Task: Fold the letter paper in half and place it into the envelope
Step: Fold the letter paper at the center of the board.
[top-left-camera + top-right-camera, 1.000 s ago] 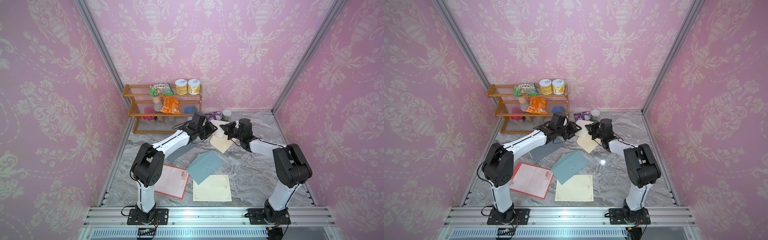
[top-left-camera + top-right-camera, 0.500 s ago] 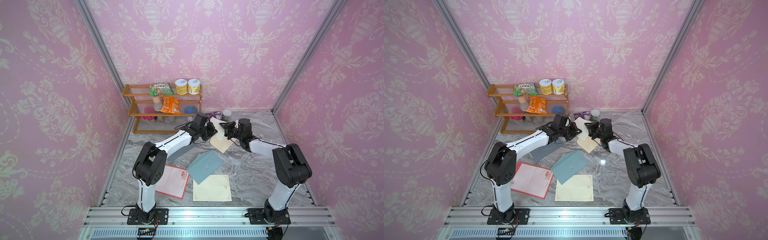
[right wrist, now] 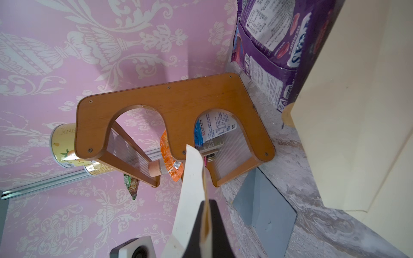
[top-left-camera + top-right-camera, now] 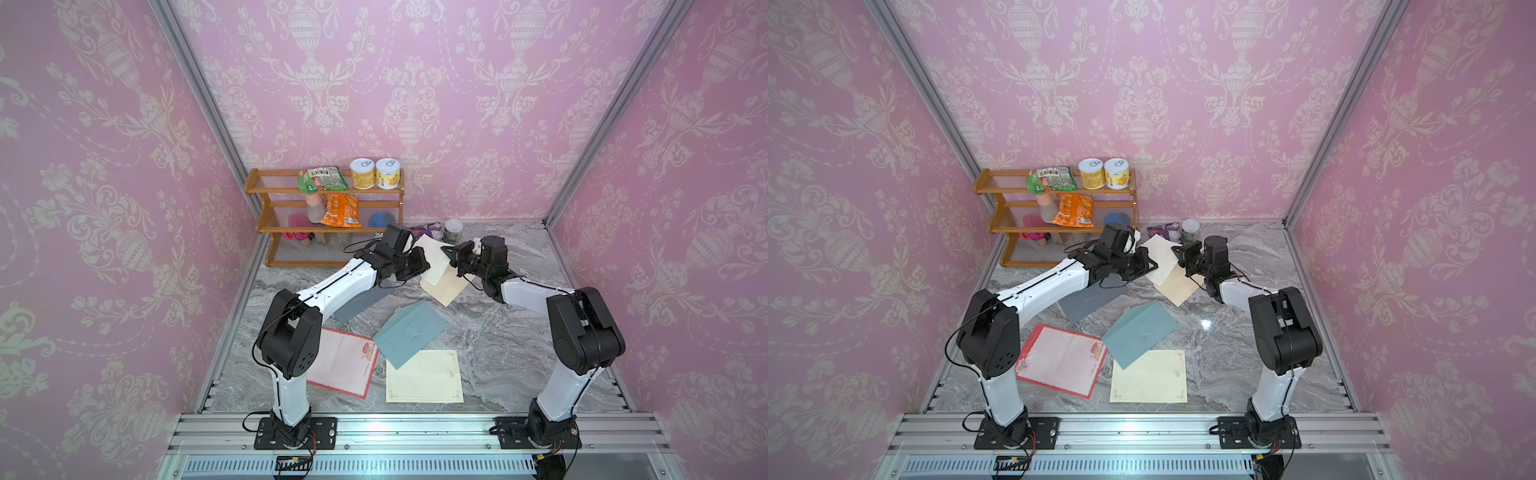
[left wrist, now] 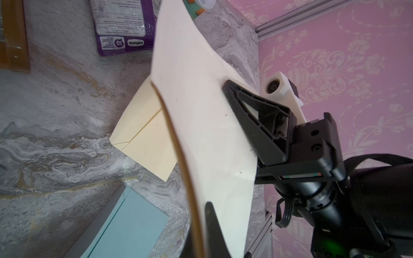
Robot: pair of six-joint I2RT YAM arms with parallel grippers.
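A cream letter paper (image 4: 433, 257) hangs curved above the back of the table, pinched between both grippers. My left gripper (image 4: 422, 261) is shut on its one edge, and in the left wrist view the sheet (image 5: 201, 107) runs between that gripper's fingertips (image 5: 202, 208). My right gripper (image 4: 451, 256) is shut on the opposite edge; the right wrist view shows the paper's rim (image 3: 192, 176) clamped in it (image 3: 206, 206). Just beneath lies a cream envelope (image 4: 445, 287), flat on the table (image 4: 1180, 289).
A teal envelope (image 4: 411, 334), a grey envelope (image 4: 357, 303), a red-bordered sheet (image 4: 343, 361) and a bordered cream sheet (image 4: 424, 376) lie nearer the front. A wooden shelf (image 4: 291, 226) with cans and snack bags, a purple packet (image 4: 431, 229) and a small jar (image 4: 453, 230) stand at the back.
The left gripper has shut on the paper's edge. The right gripper opened briefly and shut on it again. The sheet now stands higher and more upright between them.
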